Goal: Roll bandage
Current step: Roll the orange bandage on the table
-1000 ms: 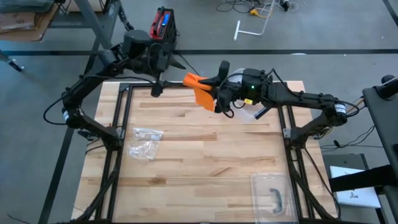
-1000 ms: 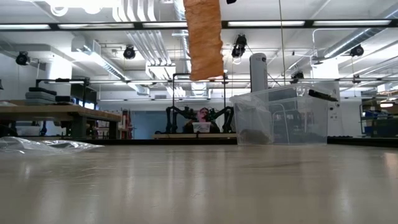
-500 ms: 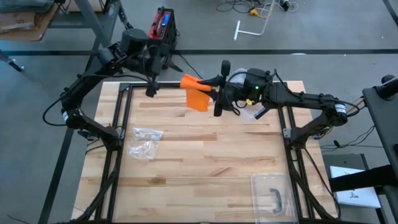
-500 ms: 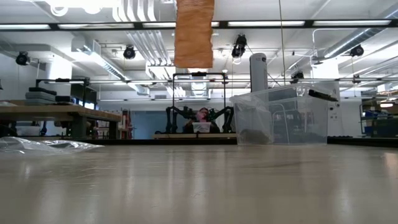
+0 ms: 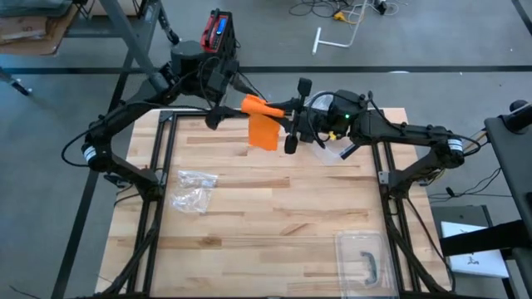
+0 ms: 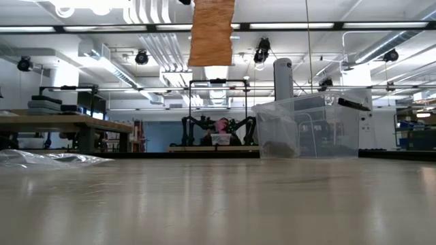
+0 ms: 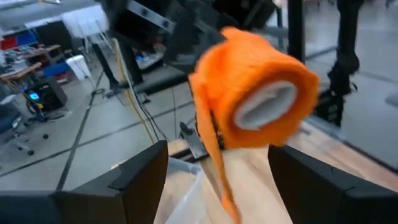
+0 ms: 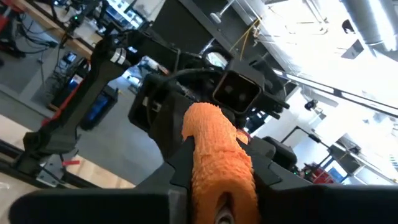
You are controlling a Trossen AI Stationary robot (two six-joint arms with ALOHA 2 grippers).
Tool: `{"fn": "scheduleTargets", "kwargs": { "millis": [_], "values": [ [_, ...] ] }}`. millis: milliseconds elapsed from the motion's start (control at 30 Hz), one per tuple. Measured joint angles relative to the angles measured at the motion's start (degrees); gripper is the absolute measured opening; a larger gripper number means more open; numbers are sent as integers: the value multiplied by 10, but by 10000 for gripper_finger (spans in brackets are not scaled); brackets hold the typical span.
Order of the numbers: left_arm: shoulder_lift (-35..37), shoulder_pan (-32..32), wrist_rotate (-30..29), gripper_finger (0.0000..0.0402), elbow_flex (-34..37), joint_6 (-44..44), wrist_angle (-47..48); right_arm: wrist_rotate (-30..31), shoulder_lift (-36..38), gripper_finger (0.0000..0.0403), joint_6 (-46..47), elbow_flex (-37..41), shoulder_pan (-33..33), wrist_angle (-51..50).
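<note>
My right gripper (image 5: 274, 108) is pinching the bandage (image 5: 259, 120) roll at upper centre of the high view, tail dangling below. Left gripper (image 5: 229, 104) sits spread, just left of it.

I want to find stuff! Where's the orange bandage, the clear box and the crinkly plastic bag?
bandage (image 5: 263, 131), high view, hanging tail.
box (image 6: 306, 129), low view, front wall.
bag (image 5: 192, 189), high view, middle.
</note>
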State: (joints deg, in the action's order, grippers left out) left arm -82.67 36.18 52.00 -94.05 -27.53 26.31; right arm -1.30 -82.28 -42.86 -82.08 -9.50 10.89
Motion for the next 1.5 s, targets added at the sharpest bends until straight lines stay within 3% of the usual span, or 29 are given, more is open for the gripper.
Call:
{"fn": "scheduleTargets", "kwargs": {
  "millis": [133, 267, 433, 500, 700, 933, 1267, 1367, 1500],
  "values": [
    [1, -2, -2, 254, 38, 51, -88, 0, -1, 59, 9, 0, 0, 5],
    [0, -12, -4, 207, 90, 102, -209, 0, -2, 54, 12, 0, 0, 6],
    [0, -12, -7, 72, 136, 205, -373, 0, -3, 61, 36, 0, 0, 7],
    [1, -12, -35, 20, 152, 223, -414, 0, -3, 59, 47, 0, 0, 14],
    [1, -12, -103, 2, 189, 203, -425, -3, -3, 58, 108, 0, 2, 70],
    [1, -13, -107, 1, 221, 203, -439, 3, -3, 60, 129, 0, 2, 108],
    [16, -15, -110, 0, 274, 202, -443, 129, 0, 66, 59, -3, -10, 126],
    [20, -15, -112, 0, 289, 202, -444, 125, 0, 59, 79, -9, -17, 125],
    [30, -15, -114, 0, 285, 205, -440, 73, 3, 53, 130, -12, -24, 87]
  ]
}}
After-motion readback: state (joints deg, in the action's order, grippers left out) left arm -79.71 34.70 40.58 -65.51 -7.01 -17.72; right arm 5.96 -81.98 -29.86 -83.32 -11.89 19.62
